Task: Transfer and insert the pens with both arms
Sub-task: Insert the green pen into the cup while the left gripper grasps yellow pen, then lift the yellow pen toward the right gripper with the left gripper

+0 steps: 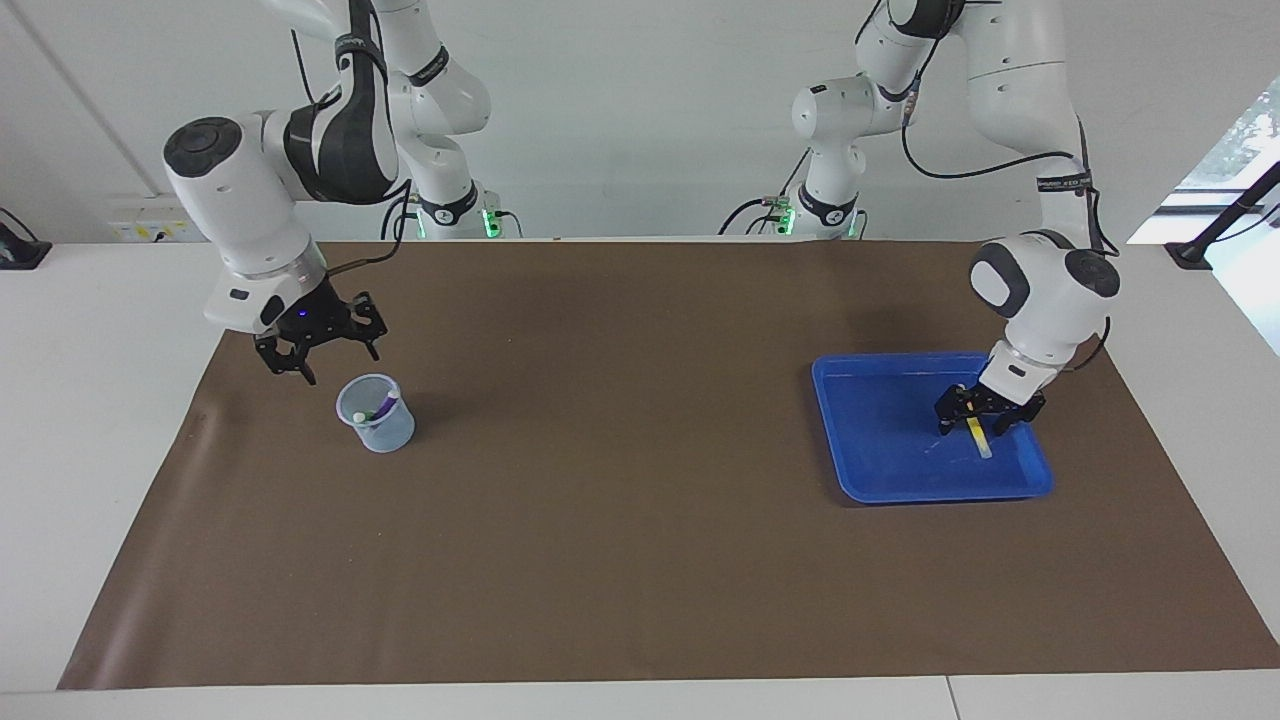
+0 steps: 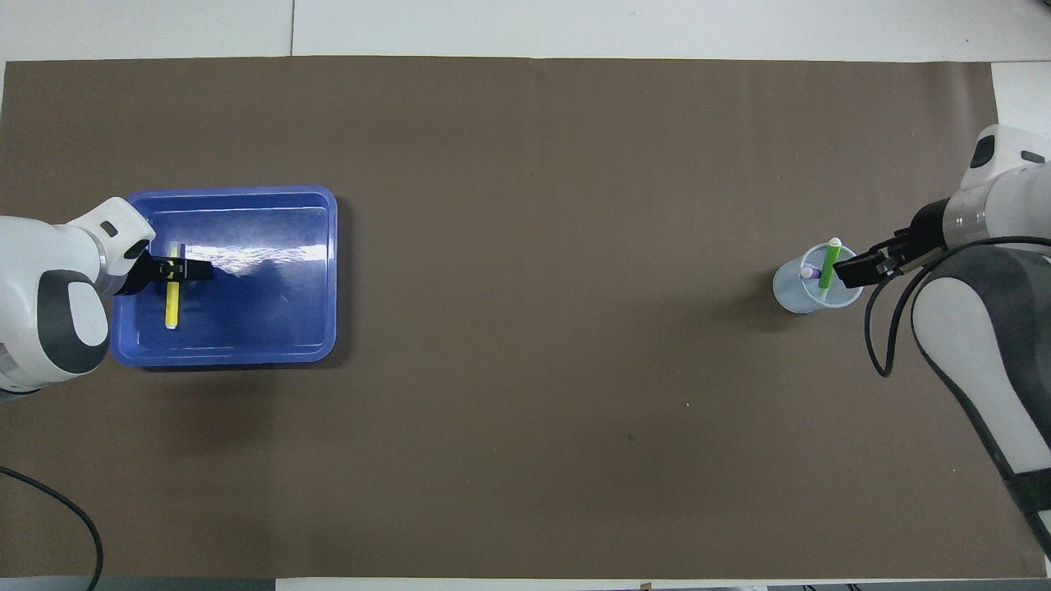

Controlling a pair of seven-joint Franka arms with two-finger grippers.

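While fetching the last of the three pens, reaches down into the blue tray (image 2: 246, 349) with the left end effector (image 1: 978, 422). Fingers spread to either side of the yellow pen (image 2: 172, 305), not yet clamped by the look of it. Pen flat on the tray floor.

Judged as the pick-up step for the third pen. Next calls for closing squarely across the slim barrel, lifting clear of the tray rim, then carrying away from the tray for a handover.

Well apart from the tray, toward the right arm's end of the table (image 1: 640, 520): clear cup (image 1: 380, 432) holding the purple pen (image 1: 386, 404) and green pen (image 2: 829, 264), both leaning. Right end effector (image 1: 320, 355) spread wide and empty, over the table just beside the cup, likely waiting to receive.
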